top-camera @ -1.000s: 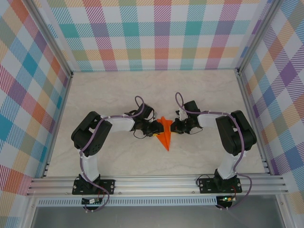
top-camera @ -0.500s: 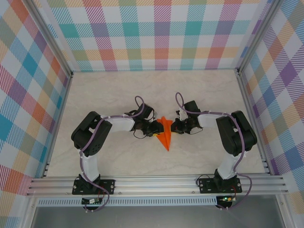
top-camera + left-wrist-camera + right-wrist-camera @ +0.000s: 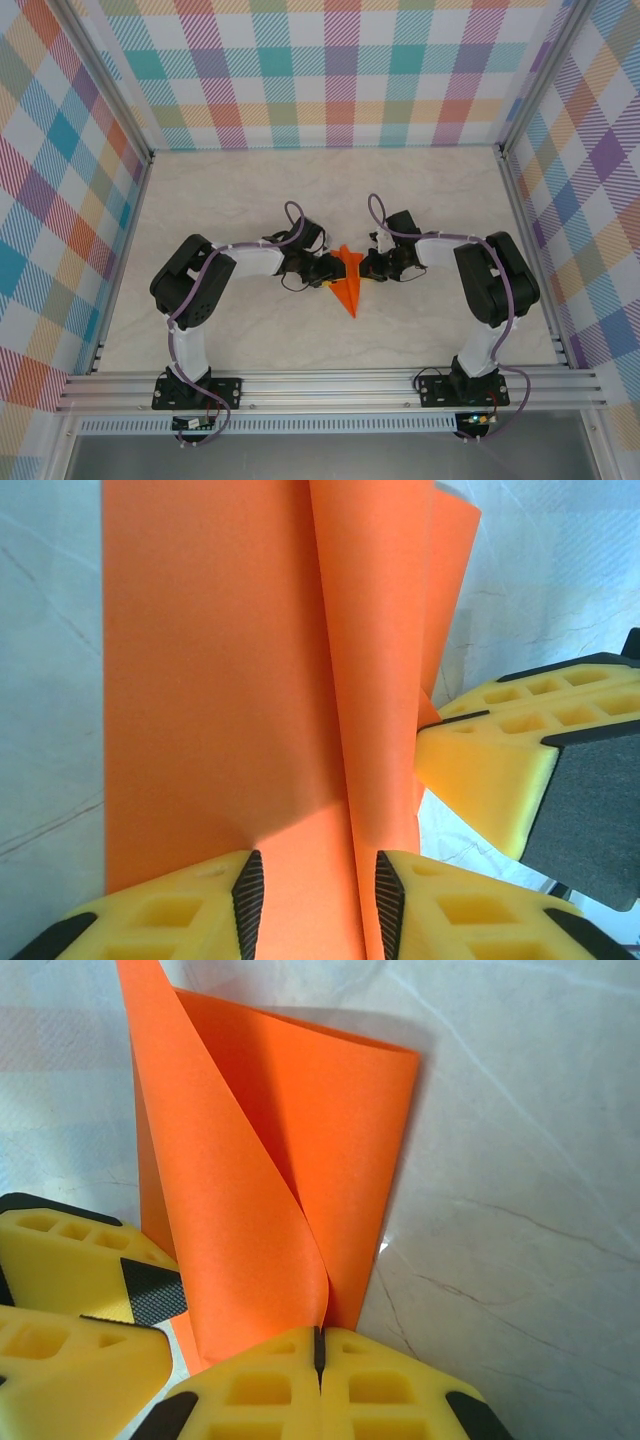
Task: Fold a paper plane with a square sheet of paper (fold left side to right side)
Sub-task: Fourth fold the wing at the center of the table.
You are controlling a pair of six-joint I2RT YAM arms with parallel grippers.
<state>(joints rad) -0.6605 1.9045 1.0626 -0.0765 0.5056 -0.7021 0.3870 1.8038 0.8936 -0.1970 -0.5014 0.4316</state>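
Note:
The orange paper plane (image 3: pixel 349 284) lies mid-table as a narrow creased dart with its tip toward the arms. My left gripper (image 3: pixel 329 270) meets it from the left. In the left wrist view that gripper (image 3: pixel 318 892) stands open, its pads apart over the flat orange layers (image 3: pixel 220 680), with a raised fold running close to the right pad (image 3: pixel 388 900). My right gripper (image 3: pixel 366 266) comes in from the right. In the right wrist view it (image 3: pixel 320 1338) is shut on the edge of a curled-up flap of the plane (image 3: pixel 240 1210). The two grippers' fingers nearly touch.
Marble-look tabletop (image 3: pixel 250 200) stretches all round the plane, with bare room at the back and sides. Checked walls on aluminium posts (image 3: pixel 120 110) enclose the table. An aluminium rail (image 3: pixel 320 385) carries both arm bases at the near edge.

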